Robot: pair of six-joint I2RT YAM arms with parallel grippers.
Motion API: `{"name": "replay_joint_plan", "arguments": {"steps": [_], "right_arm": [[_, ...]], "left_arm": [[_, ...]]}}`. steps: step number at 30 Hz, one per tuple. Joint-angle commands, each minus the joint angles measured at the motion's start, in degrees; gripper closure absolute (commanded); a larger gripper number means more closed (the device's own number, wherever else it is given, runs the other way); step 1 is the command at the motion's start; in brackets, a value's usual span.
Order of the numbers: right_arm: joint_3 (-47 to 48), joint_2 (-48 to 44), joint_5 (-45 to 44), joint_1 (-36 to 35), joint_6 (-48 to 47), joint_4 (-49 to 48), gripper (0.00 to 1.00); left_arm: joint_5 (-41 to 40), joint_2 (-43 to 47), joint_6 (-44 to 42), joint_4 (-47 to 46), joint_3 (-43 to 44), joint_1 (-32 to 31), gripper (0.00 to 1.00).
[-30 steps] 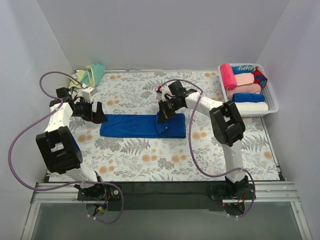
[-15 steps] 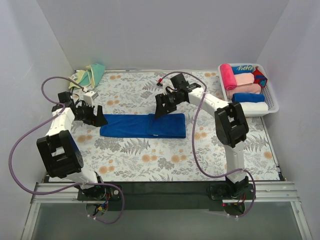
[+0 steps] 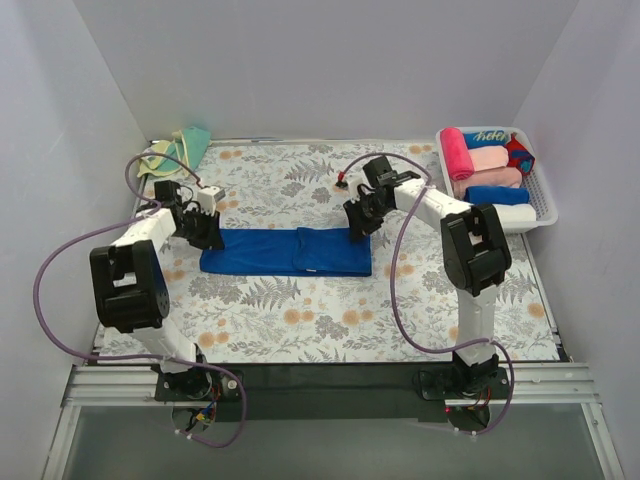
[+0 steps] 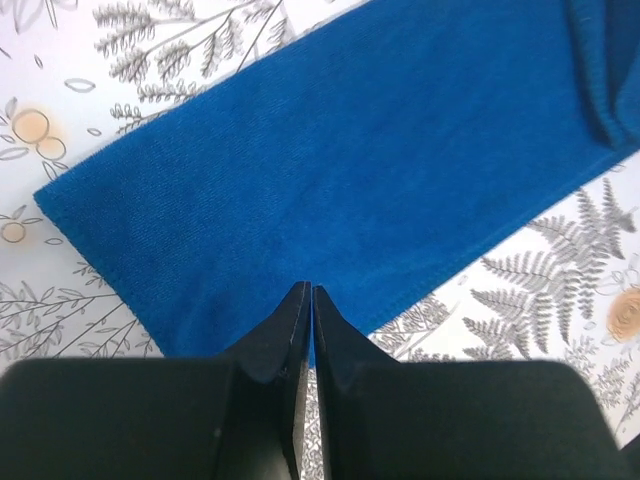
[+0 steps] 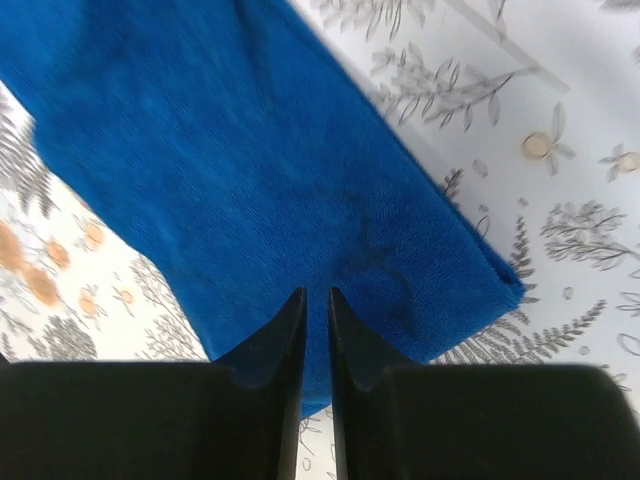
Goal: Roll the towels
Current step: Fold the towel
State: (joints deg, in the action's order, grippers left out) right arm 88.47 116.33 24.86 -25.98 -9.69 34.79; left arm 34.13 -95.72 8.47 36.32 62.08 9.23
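The blue towel (image 3: 285, 251) lies flat as a long strip across the middle of the mat, with its right part folded over. My left gripper (image 3: 207, 235) is at the towel's left end. In the left wrist view it (image 4: 305, 290) is shut, tips over the flat cloth (image 4: 350, 150) just inside its near edge. My right gripper (image 3: 356, 225) is at the towel's far right corner. In the right wrist view its jaws (image 5: 317, 292) stand a narrow gap apart over the towel (image 5: 250, 180), with blue cloth showing in the gap. The yellow and green towel (image 3: 180, 148) lies crumpled at the back left corner.
A white basket (image 3: 545, 200) at the back right holds several rolled towels in pink, peach, blue and white. White walls close in the floral mat (image 3: 300, 310) on three sides. A purple cable loops beside each arm.
My left gripper moved right to the towel's left end and went from wide open to shut. My right gripper left the fold, moved right to the far corner, opened and has nearly closed.
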Motion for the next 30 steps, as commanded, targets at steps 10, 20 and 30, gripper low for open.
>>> {"name": "replay_joint_plan", "arguments": {"steps": [10,20,30], "right_arm": [[-13.0,-2.9,5.1,-1.0,0.0,-1.3,0.82],[-24.1,-12.6,17.3,-14.6,12.2,-12.3,0.59],[-19.9,-18.2,18.0,-9.5,12.0,-12.6,0.55]], "left_arm": [[-6.6,-15.9,2.8,-3.8,8.4,-5.5,1.0],[-2.3,-35.5,3.2,-1.8,35.9,-15.3,0.92],[-1.0,-33.4,4.1,-1.6,47.1,-18.4,0.52]]}}
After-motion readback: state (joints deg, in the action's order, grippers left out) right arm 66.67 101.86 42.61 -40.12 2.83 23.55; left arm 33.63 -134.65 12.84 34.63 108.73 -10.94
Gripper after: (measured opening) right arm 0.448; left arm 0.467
